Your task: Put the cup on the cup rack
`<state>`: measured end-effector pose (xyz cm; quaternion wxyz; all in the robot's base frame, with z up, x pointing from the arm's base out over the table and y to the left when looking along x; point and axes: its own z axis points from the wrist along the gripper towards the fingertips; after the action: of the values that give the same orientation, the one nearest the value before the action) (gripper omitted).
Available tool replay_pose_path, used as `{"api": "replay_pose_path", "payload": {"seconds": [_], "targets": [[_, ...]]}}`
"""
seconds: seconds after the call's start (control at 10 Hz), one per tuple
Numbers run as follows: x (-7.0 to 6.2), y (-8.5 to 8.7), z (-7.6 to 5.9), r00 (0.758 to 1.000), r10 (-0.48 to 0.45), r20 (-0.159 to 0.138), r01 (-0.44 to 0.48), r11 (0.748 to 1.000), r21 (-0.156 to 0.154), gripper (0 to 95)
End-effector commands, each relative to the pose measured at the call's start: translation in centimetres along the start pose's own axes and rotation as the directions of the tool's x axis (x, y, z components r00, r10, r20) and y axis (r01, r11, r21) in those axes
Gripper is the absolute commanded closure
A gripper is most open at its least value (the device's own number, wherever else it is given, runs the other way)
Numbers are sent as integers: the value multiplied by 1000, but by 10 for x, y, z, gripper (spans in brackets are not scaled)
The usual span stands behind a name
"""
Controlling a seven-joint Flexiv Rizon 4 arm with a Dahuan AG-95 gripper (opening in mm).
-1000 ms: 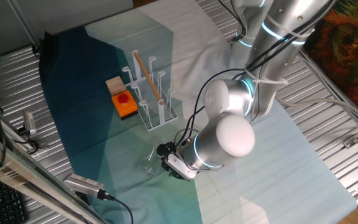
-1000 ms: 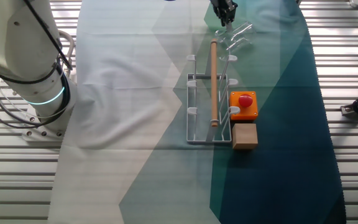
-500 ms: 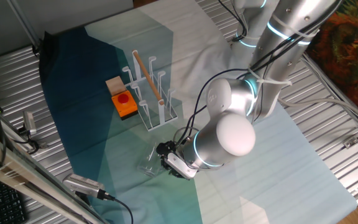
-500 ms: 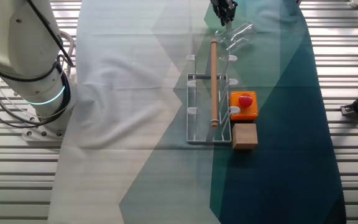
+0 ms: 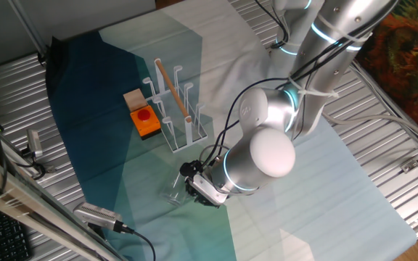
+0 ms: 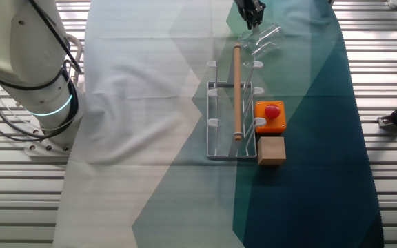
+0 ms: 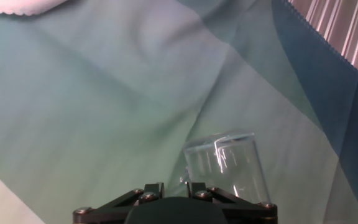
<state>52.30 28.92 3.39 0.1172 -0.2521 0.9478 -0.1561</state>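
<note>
Orange is the colour that helps me first: I take the orange box (image 5: 146, 121) with its red button as my landmark. From one fixed view, a small brown wooden block (image 5: 132, 98) touches the box on its far-left side. Just to the right of the box stands the cup rack (image 5: 177, 116), white, with thin upright pegs, and a wooden rod (image 5: 173, 90) runs along its top between the pegs. All of them stand on a cloth (image 5: 107, 87) with teal, pale green and white areas.

Below and to the right of the orange box, well apart from it, I see the cup (image 5: 173, 188). It is clear glass and it lies on its side on the pale green part of the cloth, not on the rack. The gripper (image 5: 192, 181) is just at the right of the cup, low over the cloth.

In the other fixed view the rack (image 6: 232, 116) sits just left of the box (image 6: 270, 115), and the cup (image 6: 262, 38) is far above them near the top edge, with the gripper (image 6: 251, 12) at its upper left.

In the hand view the cup (image 7: 227, 165) lies close before the fingers (image 7: 148, 190), a little to their right. I see the fingertips at the bottom edge, with a small gap between them.
</note>
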Motion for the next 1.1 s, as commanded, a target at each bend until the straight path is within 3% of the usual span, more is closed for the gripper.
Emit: {"api": "replay_pose_path", "payload": {"seconds": [0.1,0.7,1.1], "targets": [[1,-1,-1,1000,-2,4,2,1000,1,760],[5,-3,4,1000,-5,11,5,1000,4,760],[10,-4,12,999,-8,31,7,1000,11,760]]}}
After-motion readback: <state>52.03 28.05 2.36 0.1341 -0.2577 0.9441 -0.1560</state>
